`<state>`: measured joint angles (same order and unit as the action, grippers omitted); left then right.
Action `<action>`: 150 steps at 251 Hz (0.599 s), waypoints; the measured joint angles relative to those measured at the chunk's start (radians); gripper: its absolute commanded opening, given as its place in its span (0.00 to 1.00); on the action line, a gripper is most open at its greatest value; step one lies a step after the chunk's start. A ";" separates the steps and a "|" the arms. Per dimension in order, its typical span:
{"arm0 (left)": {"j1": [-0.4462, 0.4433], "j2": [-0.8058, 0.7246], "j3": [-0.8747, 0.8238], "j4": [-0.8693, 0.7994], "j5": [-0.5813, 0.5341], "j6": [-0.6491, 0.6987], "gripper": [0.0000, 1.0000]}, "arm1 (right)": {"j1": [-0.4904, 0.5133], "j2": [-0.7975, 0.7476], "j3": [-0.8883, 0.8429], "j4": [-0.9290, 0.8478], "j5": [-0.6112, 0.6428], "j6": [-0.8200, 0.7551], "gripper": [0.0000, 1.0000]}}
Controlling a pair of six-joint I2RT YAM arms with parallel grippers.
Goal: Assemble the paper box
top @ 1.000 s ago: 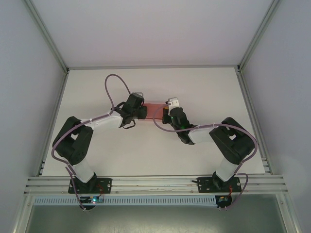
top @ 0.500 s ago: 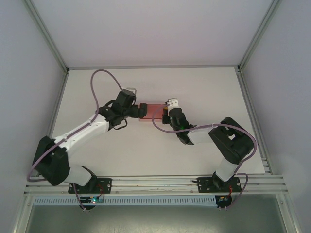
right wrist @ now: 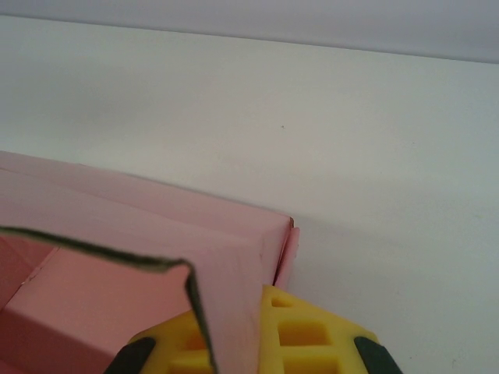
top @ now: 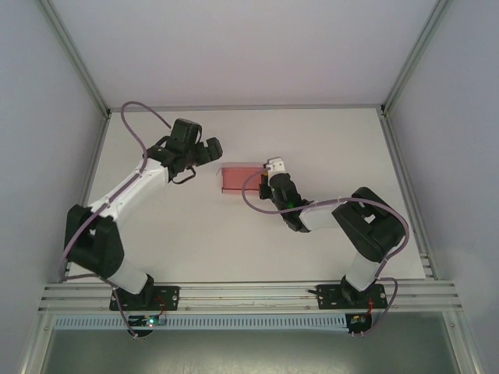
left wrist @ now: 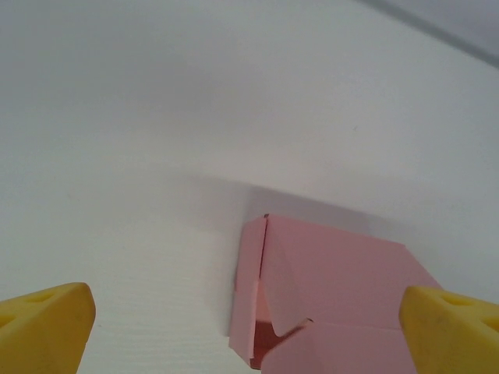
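Observation:
The paper box [top: 240, 178] is a small pink card box lying on the white table, part folded, with an end flap loose at its left end [left wrist: 261, 296]. My right gripper [top: 269, 183] is shut on the box's right end wall. In the right wrist view its yellow fingers [right wrist: 312, 335] pinch that pink wall [right wrist: 234, 280] between them. My left gripper [top: 209, 148] hangs open up and to the left of the box, apart from it. Its yellow fingertips [left wrist: 43, 327] stand wide at either side of the left wrist view, with the box [left wrist: 343, 265] ahead of them.
The white table [top: 327, 140] is framed by aluminium posts and pale walls on three sides. A metal rail [top: 249, 294] carrying both arm bases runs along the near edge. Purple cables loop off each arm.
My left gripper opened, let go of the box's left end and drew back up and to the left. The right gripper and the box stayed put.

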<state>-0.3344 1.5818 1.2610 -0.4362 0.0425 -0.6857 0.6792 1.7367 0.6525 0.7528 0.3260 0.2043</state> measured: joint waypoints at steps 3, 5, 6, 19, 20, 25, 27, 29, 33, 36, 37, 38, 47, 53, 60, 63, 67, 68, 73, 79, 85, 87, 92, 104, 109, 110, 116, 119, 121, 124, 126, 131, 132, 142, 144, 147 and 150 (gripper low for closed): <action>0.004 0.008 0.000 0.003 0.011 -0.005 1.00 | 0.000 0.000 0.000 0.000 0.000 0.000 0.00; 0.006 0.014 0.000 0.006 0.019 -0.009 1.00 | 0.000 0.000 0.000 0.000 0.000 0.000 0.00; 0.008 0.020 0.000 0.010 0.027 -0.013 1.00 | 0.001 0.000 0.000 0.000 0.000 0.000 0.00; 0.019 0.060 -0.003 0.039 0.073 -0.041 1.00 | 0.005 0.002 0.000 0.001 0.002 -0.002 0.00; 0.020 0.062 -0.003 0.041 0.076 -0.043 1.00 | 0.005 0.002 0.000 0.001 0.002 -0.002 0.00; 0.021 0.077 -0.007 0.056 0.094 -0.056 1.00 | 0.005 0.002 0.000 0.001 0.001 -0.002 0.00; 0.021 0.081 -0.009 0.062 0.099 -0.060 1.00 | 0.006 0.003 0.000 0.002 0.001 -0.003 0.00; 0.022 0.086 -0.010 0.069 0.108 -0.065 1.00 | 0.007 0.003 0.000 0.002 0.001 -0.003 0.00; 0.022 0.095 -0.013 0.079 0.119 -0.073 1.00 | 0.009 0.004 -0.001 0.005 0.002 -0.003 0.00; 0.022 0.101 -0.015 0.088 0.130 -0.081 1.00 | 0.010 0.005 -0.001 0.007 0.001 -0.003 0.00; 0.022 0.103 -0.016 0.090 0.133 -0.083 1.00 | 0.010 0.005 -0.001 0.008 0.002 -0.003 0.00; 0.022 0.105 -0.016 0.093 0.136 -0.084 1.00 | 0.011 0.005 -0.001 0.008 0.002 -0.003 0.00; 0.022 0.126 -0.022 0.118 0.165 -0.104 1.00 | 0.013 0.008 -0.001 0.009 0.000 -0.003 0.00; 0.022 0.138 -0.022 0.129 0.179 -0.113 1.00 | 0.013 0.009 -0.002 0.011 0.000 -0.003 0.00; 0.022 0.154 -0.022 0.145 0.196 -0.123 1.00 | 0.013 0.011 -0.003 0.014 -0.001 -0.003 0.00; 0.022 0.159 -0.022 0.150 0.202 -0.127 1.00 | 0.013 0.011 -0.003 0.016 0.000 -0.003 0.00; 0.022 0.167 -0.022 0.158 0.210 -0.131 1.00 | 0.013 0.012 -0.003 0.016 0.000 -0.003 0.00; 0.022 0.170 -0.022 0.160 0.212 -0.132 1.00 | 0.013 0.013 -0.004 0.016 -0.001 -0.003 0.00; 0.022 0.180 -0.021 0.167 0.221 -0.137 0.99 | 0.013 0.013 -0.005 0.019 -0.001 -0.003 0.00; 0.022 0.195 -0.020 0.175 0.232 -0.142 0.98 | 0.013 0.014 -0.007 0.020 -0.001 -0.003 0.00; 0.022 0.208 -0.019 0.182 0.241 -0.146 0.97 | 0.013 0.015 -0.008 0.019 -0.001 -0.003 0.00; 0.022 0.212 -0.019 0.184 0.246 -0.148 0.97 | 0.013 0.016 -0.008 0.019 -0.001 -0.003 0.00; 0.022 0.222 -0.019 0.187 0.252 -0.150 0.97 | 0.013 0.017 -0.008 0.019 -0.001 -0.003 0.00; 0.022 0.245 -0.019 0.195 0.273 -0.158 0.95 | 0.018 0.021 -0.008 0.019 0.000 -0.003 0.00; 0.022 0.255 -0.019 0.198 0.281 -0.159 0.94 | 0.018 0.023 -0.008 0.018 -0.001 -0.003 0.00; 0.022 0.256 -0.019 0.198 0.283 -0.160 0.94 | 0.018 0.023 -0.008 0.017 -0.001 -0.003 0.00; 0.022 0.266 -0.019 0.201 0.292 -0.161 0.94 | 0.019 0.024 -0.009 0.016 -0.001 -0.003 0.00; 0.022 0.269 -0.019 0.202 0.296 -0.162 0.93 | 0.019 0.025 -0.009 0.014 -0.001 -0.003 0.00; 0.022 0.272 -0.019 0.202 0.299 -0.163 0.93 | 0.020 0.025 -0.009 0.014 -0.001 -0.003 0.00; 0.022 0.274 -0.019 0.203 0.301 -0.164 0.93 | 0.020 0.026 -0.009 0.013 -0.001 -0.003 0.00; 0.022 0.277 -0.019 0.204 0.304 -0.165 0.92 | 0.021 0.027 -0.009 0.012 -0.001 -0.003 0.00; 0.022 0.279 -0.020 0.205 0.309 -0.166 0.91 | 0.023 0.028 -0.009 0.009 -0.001 -0.003 0.00; 0.022 0.279 -0.020 0.205 0.310 -0.166 0.91 | 0.023 0.029 -0.010 0.008 -0.001 -0.003 0.00; 0.022 0.280 -0.021 0.209 0.320 -0.169 0.88 | 0.024 0.032 -0.010 -0.002 -0.002 -0.003 0.00; 0.022 0.280 -0.022 0.211 0.322 -0.172 0.87 | 0.024 0.032 -0.010 -0.003 -0.002 -0.003 0.00; 0.022 0.280 -0.023 0.214 0.325 -0.172 0.86 | 0.024 0.034 -0.010 -0.006 -0.003 -0.003 0.00; 0.022 0.280 -0.023 0.218 0.327 -0.173 0.86 | 0.024 0.034 -0.010 -0.009 -0.005 -0.003 0.00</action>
<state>-0.3122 1.8622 1.2377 -0.2180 0.3698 -0.8585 0.7036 1.7706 0.6426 0.7437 0.3214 0.2012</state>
